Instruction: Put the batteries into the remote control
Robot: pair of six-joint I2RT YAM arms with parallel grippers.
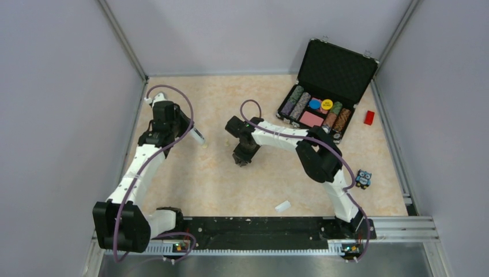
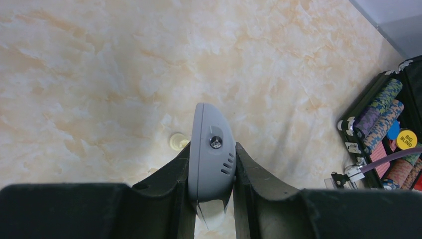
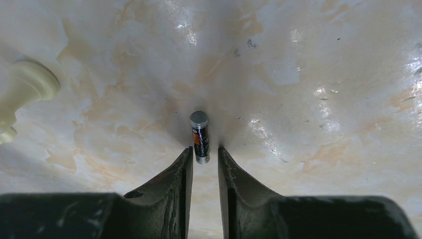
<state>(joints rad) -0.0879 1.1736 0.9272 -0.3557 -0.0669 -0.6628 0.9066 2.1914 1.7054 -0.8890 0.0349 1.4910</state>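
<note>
While left end effector grips remote, open case holds poker chips.

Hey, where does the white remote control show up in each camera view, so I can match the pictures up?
Top external: remote control left of centre, sticking out at the left arm's tip.
Left wrist: bottom centre, clamped between the left fingers.
Right wrist: not in it.
Shared landmark: the poker chip case, seen in the top and left wrist views only.

text: BIG BLIND | on: yellow chip
</note>
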